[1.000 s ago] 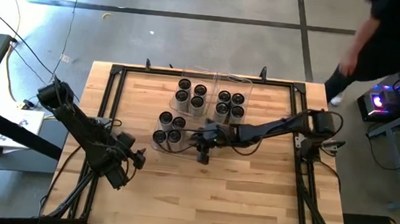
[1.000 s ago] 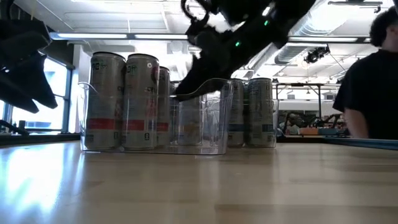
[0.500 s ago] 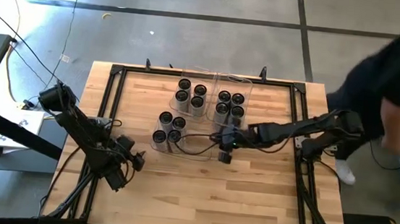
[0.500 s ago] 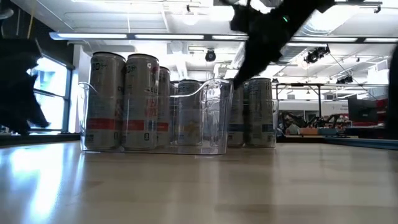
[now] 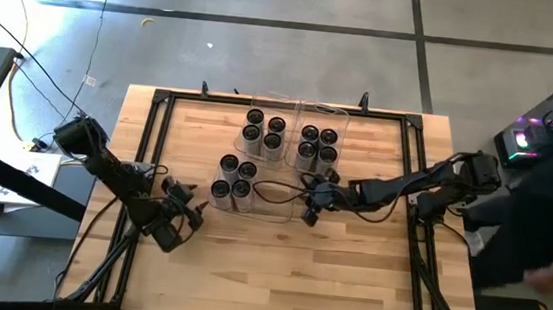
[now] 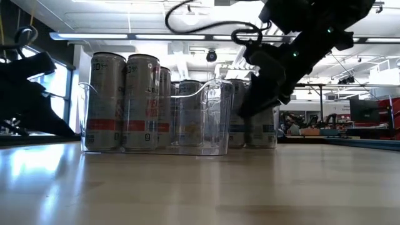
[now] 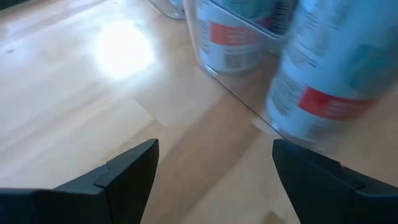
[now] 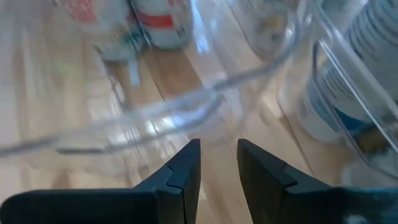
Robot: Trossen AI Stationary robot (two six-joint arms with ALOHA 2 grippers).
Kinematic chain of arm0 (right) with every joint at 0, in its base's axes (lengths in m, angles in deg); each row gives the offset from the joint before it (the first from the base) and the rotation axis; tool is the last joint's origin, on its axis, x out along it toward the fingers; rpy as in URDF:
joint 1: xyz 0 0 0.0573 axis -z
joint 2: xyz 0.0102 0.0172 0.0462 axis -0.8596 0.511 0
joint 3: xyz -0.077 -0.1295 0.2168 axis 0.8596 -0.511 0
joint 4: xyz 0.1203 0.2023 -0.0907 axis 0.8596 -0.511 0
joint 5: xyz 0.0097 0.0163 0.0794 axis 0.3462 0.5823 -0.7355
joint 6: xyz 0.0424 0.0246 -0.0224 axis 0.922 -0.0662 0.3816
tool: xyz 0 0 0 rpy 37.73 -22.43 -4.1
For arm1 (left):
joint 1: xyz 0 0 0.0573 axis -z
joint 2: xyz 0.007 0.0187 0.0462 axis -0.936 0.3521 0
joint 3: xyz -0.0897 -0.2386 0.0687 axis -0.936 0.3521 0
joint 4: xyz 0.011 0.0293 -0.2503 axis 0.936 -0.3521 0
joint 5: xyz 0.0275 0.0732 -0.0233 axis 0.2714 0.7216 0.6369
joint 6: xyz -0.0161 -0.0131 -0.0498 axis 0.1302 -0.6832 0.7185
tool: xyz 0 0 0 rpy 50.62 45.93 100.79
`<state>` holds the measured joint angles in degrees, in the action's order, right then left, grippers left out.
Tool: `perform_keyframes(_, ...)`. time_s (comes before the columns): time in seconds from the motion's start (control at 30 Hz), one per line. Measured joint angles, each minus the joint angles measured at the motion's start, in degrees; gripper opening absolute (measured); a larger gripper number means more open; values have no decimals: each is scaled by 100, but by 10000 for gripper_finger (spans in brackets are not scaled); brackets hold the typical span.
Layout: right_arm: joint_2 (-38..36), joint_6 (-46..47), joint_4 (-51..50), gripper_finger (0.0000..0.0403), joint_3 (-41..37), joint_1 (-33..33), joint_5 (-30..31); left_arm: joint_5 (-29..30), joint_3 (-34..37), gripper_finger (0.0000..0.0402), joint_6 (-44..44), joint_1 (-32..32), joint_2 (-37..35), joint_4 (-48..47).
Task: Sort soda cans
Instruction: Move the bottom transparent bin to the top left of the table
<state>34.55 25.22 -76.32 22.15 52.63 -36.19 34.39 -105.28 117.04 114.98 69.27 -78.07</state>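
The soda cans stand upright in clear bins in three clusters: several at the left end of the near bin [image 5: 234,176], several in the far left bin [image 5: 263,134], several in the far right bin [image 5: 317,147]. In the low view the near cans [image 6: 122,103] show red bands. My right gripper [image 5: 307,214] hangs just off the near bin's right end [image 5: 292,209], its fingers [image 8: 186,168] a narrow gap apart with nothing between them. My left gripper [image 5: 194,214] is low over the wood, left of the near bin, wide open [image 7: 214,165] and empty, facing the cans [image 7: 329,81].
A black metal frame [image 5: 161,100] runs along the table's edges. A dark cable [image 5: 272,187] from the right arm loops over the near bin. Bare wood [image 5: 277,265] spreads toward the near edge. A person [image 5: 539,248] moves beside the table's right edge.
My right gripper has drawn back toward the table's right edge, from over the near bin's middle to just off its right end, rolling as it went. My left gripper has sunk toward the table and turned. The person at the right has moved toward the near side.
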Motion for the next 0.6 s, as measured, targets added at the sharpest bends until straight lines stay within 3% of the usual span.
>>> perform_keyframes(0.33,0,-64,342,98,-23,151,-54,246,148,302,-192,-669,0,30)
perform_keyframes(0.6,0,-64,381,98,-23,151,-66,641,151,211,-309,-1044,0,170)
